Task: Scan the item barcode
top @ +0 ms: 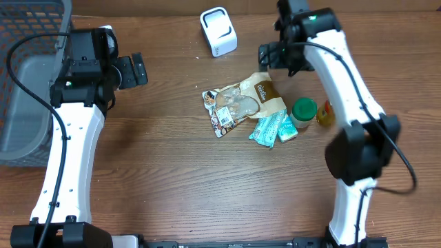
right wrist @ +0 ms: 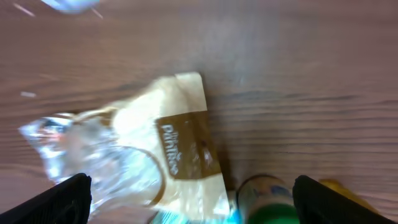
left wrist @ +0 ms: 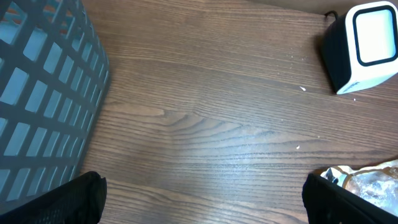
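Right gripper, seen from overhead, hangs with jaws spread and empty at twelve o'clock of the cream snack pouch. That pouch is my guess for the item. It lies mid-table, with the scanner at its eleven o'clock and a green-lidded jar at four. Left gripper also gapes, holding nothing, well off at nine o'clock beside the basket.

Left wrist view: bare wood ahead, scanner at two o'clock.

Right wrist view, blurred: the pouch fills the lower left. It looks light, crinkly and slippery, so pinch a flat sealed edge, not the puffy middle.
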`<state>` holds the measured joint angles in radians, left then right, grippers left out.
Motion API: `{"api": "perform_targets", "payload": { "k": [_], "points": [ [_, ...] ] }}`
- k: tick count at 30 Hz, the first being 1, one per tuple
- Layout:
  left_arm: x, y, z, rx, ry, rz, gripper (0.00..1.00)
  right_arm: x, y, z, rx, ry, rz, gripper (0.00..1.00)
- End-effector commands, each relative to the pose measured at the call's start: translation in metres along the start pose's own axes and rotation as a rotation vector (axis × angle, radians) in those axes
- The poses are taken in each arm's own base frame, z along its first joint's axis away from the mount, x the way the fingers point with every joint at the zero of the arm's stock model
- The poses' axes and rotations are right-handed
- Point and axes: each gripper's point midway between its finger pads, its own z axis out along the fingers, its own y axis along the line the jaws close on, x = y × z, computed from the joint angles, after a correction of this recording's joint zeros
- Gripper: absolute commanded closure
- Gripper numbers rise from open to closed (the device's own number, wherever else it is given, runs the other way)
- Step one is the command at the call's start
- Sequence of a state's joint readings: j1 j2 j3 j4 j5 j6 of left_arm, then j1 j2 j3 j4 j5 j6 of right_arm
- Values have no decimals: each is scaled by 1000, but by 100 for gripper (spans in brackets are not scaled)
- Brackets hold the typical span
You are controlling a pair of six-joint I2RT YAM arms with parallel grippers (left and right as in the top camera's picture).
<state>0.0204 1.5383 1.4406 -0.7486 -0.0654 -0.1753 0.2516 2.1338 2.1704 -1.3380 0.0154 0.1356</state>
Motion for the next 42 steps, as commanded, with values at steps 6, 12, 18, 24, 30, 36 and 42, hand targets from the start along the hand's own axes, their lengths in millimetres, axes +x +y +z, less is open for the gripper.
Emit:
{"api": "perform_targets", "payload": {
  "k": [6,12,18,24,30,36,42],
  "points": [
    [-4,4,-1,-15,-9,18,0,-7,-5,-180,-26,-404,5,0],
    [-4,4,-1,-15,-8,18,0,29,-17,-294,-56,-657,22,0],
    [-4,4,-1,-15,-9,18,0,95,-36,-372,-62,-816,24,0],
    [-4,4,-1,-15,-8,18,0,157,-55,-393,-38,-825,41,0],
    [-4,4,-1,-15,-8,18,0,206,-63,-412,-58,-869,49,0],
    [-4,4,-1,-15,-9,18,0,244,-71,-409,-64,-907,54,0],
    [-4,4,-1,-15,-9,18,0,262,-78,-371,-49,-931,80,0]
  ]
}}
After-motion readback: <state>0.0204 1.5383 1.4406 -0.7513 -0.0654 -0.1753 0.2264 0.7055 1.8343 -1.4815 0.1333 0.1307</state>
